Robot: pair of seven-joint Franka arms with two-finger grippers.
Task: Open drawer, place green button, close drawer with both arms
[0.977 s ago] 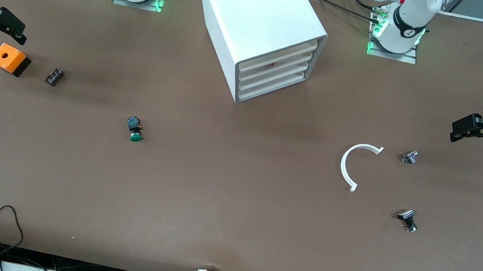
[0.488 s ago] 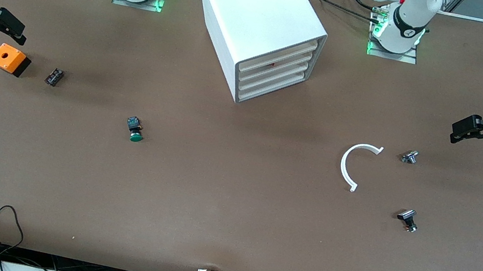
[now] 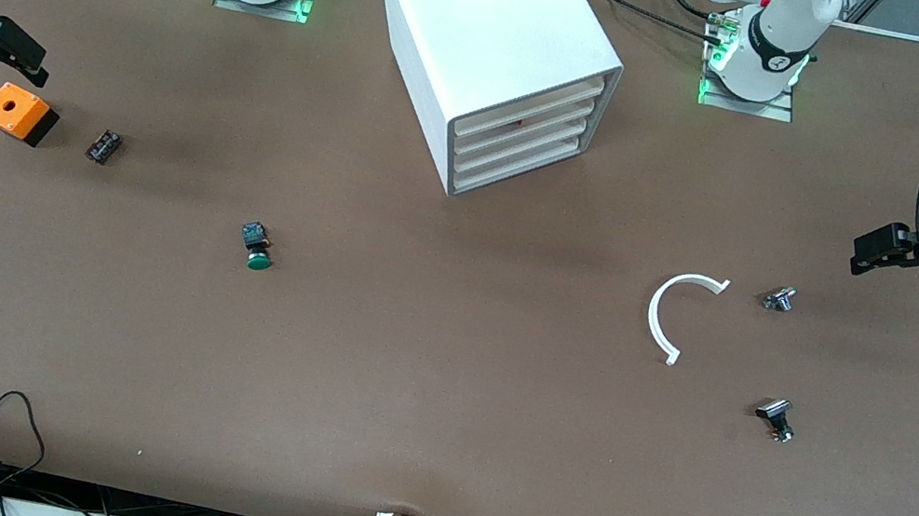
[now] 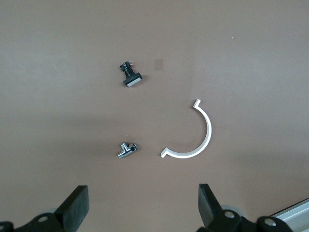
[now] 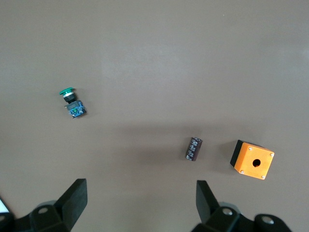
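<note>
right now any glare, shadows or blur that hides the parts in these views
Front view: even light, green glow at both arm bases, faint shadow beside the cabinet. Left wrist view: sharp, soft shadow band by the white arc. Right wrist view: the green button crisp, dim shadow band near the orange box.

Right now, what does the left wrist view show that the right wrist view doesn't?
Left wrist only: white half-ring bracket, black-capped silver-stemmed button, small all-silver knob, with the left gripper open above them.
Right wrist only: green-capped push button with dark square body, small black block, orange box with a round hole, with the right gripper open above them.
Shared: the brown table; both show a bit of the cabinet.
</note>
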